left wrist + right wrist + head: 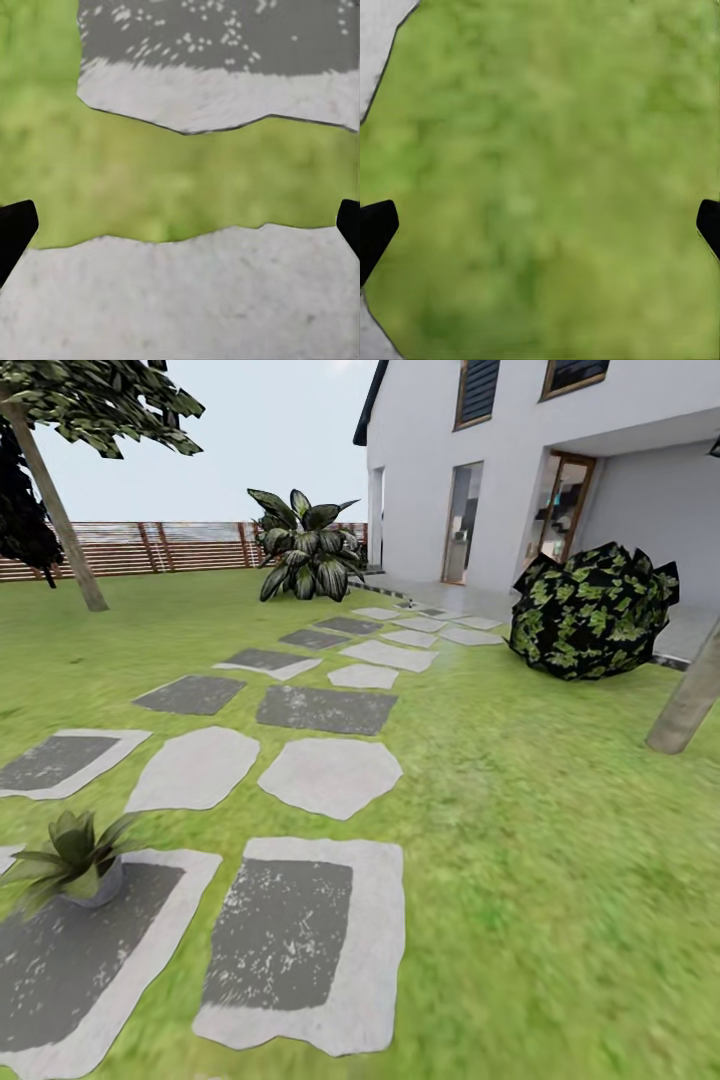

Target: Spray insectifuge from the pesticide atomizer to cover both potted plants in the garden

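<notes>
A small potted plant (72, 855), a rosette of pointed green leaves in a low grey pot, stands on a grey stepping stone (60, 960) at the near left of the garden lawn. The pesticide atomizer is out of view. In the left wrist view my left gripper (180, 225) is open, its black fingertips (15, 232) far apart over a strip of grass between two pale stones. The right gripper (540, 225) is open too, over plain grass, with nothing between its fingers.
A path of grey stepping stones (325, 710) runs to a white house (520, 460). A large striped spiky plant (305, 545) stands by the slatted fence (150, 545). A dark leafy bush (592, 610) and a trunk (690, 695) are at the right, another tree trunk (60, 520) at the left.
</notes>
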Controlling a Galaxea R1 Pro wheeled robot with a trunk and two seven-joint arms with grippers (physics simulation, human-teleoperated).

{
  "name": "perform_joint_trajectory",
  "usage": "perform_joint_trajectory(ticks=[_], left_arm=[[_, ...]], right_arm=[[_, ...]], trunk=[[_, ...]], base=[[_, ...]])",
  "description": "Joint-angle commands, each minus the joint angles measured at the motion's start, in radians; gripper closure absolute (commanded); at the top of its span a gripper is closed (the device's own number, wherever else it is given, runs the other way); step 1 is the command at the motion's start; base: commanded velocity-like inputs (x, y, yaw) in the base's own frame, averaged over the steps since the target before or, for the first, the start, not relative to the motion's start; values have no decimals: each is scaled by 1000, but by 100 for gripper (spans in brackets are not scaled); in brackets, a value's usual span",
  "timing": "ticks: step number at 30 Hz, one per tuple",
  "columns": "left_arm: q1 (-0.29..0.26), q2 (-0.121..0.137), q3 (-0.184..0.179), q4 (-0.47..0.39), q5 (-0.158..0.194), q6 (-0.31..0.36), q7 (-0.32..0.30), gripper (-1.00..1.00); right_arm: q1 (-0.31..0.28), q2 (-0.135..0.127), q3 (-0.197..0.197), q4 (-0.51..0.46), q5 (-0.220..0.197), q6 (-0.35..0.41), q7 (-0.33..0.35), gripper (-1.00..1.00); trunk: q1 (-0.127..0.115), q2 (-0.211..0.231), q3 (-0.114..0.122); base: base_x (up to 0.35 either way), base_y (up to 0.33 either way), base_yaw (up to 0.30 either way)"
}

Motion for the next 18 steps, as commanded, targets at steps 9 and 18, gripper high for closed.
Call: perform_joint_trajectory(ticks=[9,18], left_arm=[[-1,0,1,0,4,-3,-1,-100],[-1,0,1,1,4,-3,-1,-100]], right_arm=[[0,0,-1,1,0,-3,-1,-100],[0,0,1,1,0,-3,0,-100]], trunk=[[0,0,-1],[0,0,-1]], base=[[338,0,0],[338,0,0]])
